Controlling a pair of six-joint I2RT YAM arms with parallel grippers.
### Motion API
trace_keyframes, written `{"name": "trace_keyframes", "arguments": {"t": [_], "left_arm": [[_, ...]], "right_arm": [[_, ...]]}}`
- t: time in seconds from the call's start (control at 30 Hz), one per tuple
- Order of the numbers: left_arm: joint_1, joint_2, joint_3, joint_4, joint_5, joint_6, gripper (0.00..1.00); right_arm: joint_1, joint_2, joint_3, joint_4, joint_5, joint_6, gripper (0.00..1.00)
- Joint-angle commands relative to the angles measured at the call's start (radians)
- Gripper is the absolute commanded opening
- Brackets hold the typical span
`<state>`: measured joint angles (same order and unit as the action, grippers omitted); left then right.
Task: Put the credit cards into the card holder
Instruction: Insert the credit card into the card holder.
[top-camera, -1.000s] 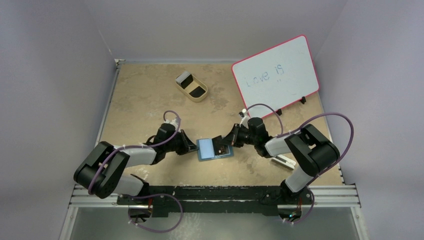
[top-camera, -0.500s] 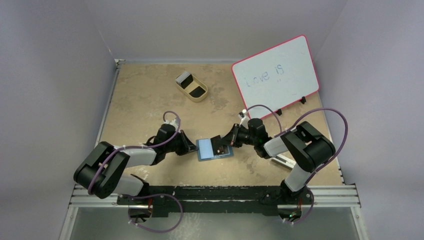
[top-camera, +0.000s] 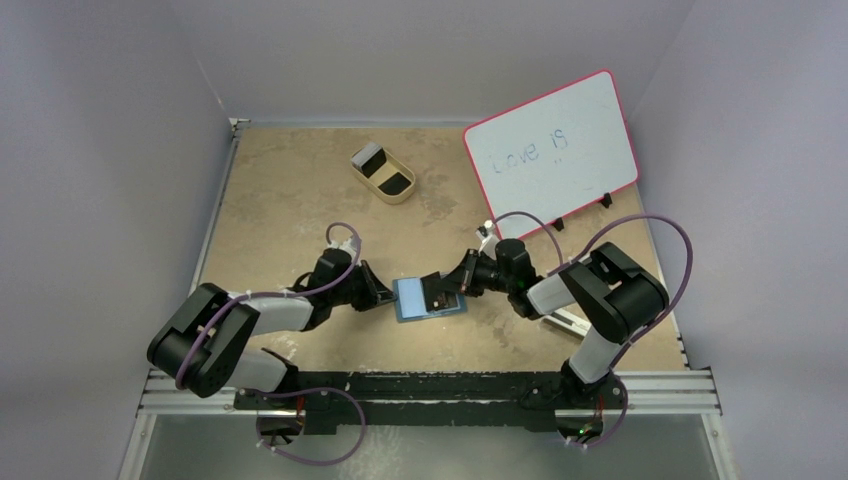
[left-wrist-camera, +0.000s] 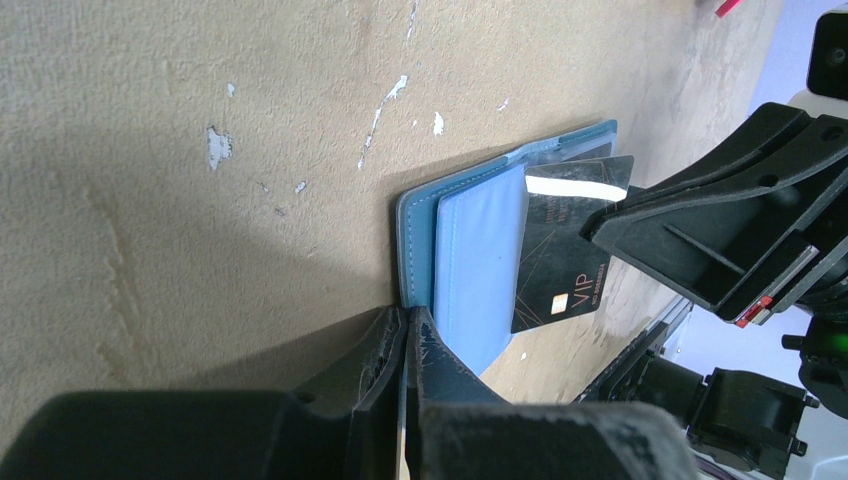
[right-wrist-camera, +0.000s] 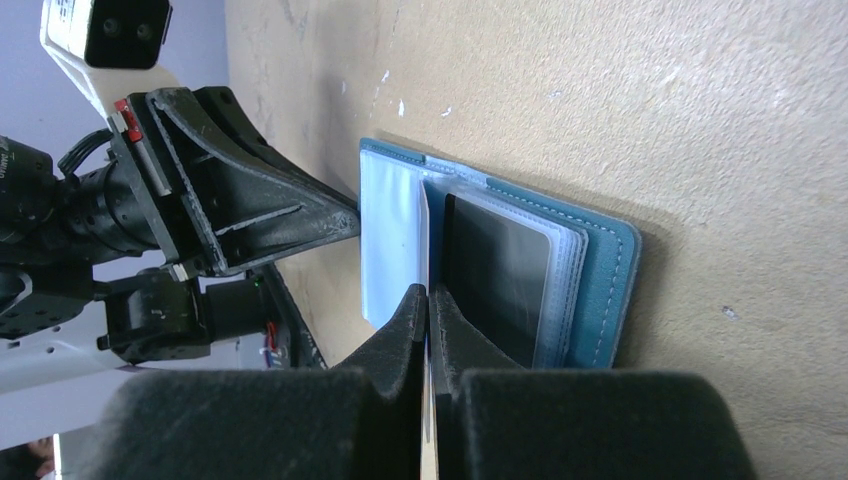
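The teal-blue card holder (top-camera: 418, 301) lies open on the table between the arms. My left gripper (top-camera: 386, 297) is shut on the holder's left cover edge (left-wrist-camera: 418, 215); that edge runs into the tips of the gripper (left-wrist-camera: 407, 314). My right gripper (top-camera: 438, 290) is shut on a black credit card (left-wrist-camera: 562, 270) marked VIP. The card hangs over the holder's inner pockets and shows only edge-on between the right gripper's (right-wrist-camera: 428, 292) fingers. A dark card (right-wrist-camera: 497, 272) sits in a clear sleeve of the holder (right-wrist-camera: 600, 290). More credit cards lie in the tan tray.
The tan oval tray (top-camera: 392, 189) stands at the back left of centre. A whiteboard (top-camera: 553, 150) with a red rim leans at the back right. A white block (top-camera: 563, 321) lies under the right arm near the front edge.
The right arm has shifted slightly, its forearm a little lower and to the left. The card, the card holder and the left arm stay where they were.
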<state>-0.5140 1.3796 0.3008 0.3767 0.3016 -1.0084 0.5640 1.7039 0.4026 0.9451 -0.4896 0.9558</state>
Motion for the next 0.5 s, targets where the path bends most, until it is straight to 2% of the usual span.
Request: {"name": "trace_keyframes", "arguments": {"t": [0.0,0.23,0.4,0.47], "left_arm": [[-0.01,-0.015,-0.01,0.041,-0.021,-0.013,0.0],[-0.019,-0.029,-0.011,0.051,-0.029,-0.033,0.0],[-0.026,-0.049,-0.015,0.059,-0.035,-0.051,0.0],[-0.027,-0.058,-0.017,0.058,-0.042,-0.053,0.0]], "right_arm": [[0.014,0.011,-0.016,0.049,0.014,0.025,0.0],[0.024,0.034,-0.017,0.085,0.043,0.057,0.02],[0.055,0.004,0.013,-0.017,0.103,0.044,0.05],[0.063,-0.017,0.033,-0.093,0.13,0.02,0.11]]}}
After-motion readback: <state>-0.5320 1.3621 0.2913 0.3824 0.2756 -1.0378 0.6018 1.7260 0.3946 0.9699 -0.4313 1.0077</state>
